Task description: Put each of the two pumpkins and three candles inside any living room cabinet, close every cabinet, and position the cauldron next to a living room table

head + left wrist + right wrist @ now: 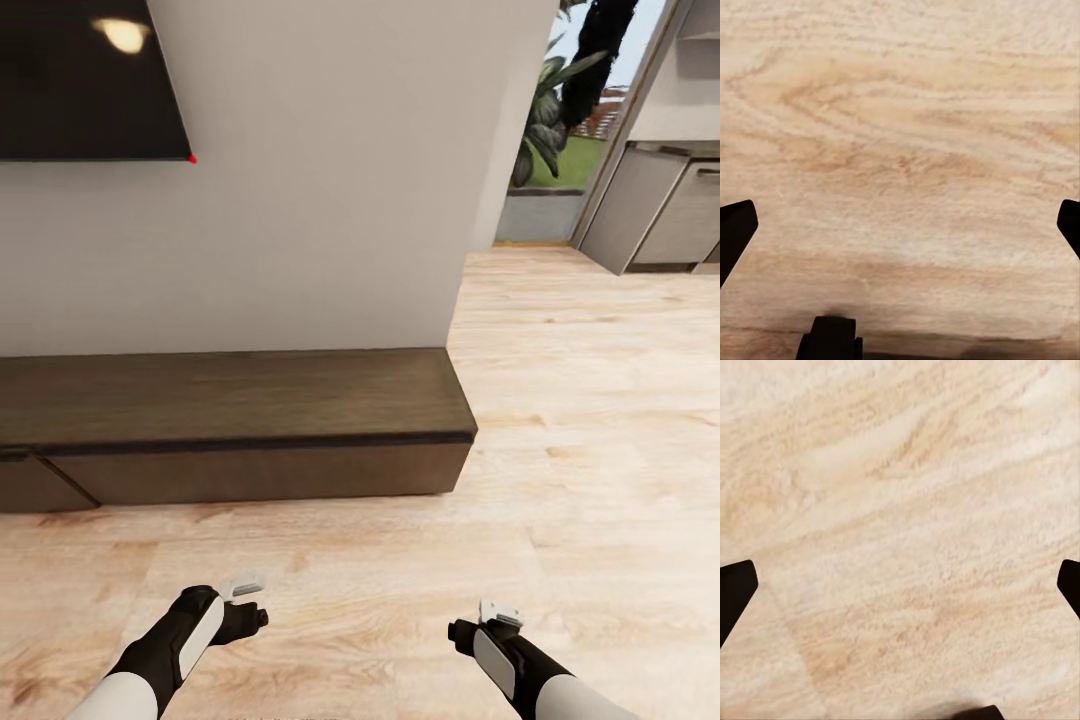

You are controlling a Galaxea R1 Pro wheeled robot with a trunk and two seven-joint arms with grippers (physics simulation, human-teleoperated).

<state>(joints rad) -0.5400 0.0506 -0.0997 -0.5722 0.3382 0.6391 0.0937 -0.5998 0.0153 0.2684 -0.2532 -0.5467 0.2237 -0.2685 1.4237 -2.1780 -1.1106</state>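
The long, low dark-brown cabinet [230, 400] stands against the white wall ahead of me, and its right end stops near the wall's corner. Its handle-less drawer front [270, 472] looks shut. Both arms hang low over the light plank floor in front of it. My left gripper [252, 608] [900, 225] is open, its dark fingertips [735, 229] spread wide over bare floor. My right gripper [478, 622] [900, 585] is open too, with only planks between its fingertips [735, 585]. The pumpkins, candles, cauldron and table are out of view.
A black wall TV [90, 80] hangs above the cabinet. Past the wall corner [500, 160] the plank floor [590, 400] runs on towards grey kitchen units [660, 210] and a window with plants [550, 110].
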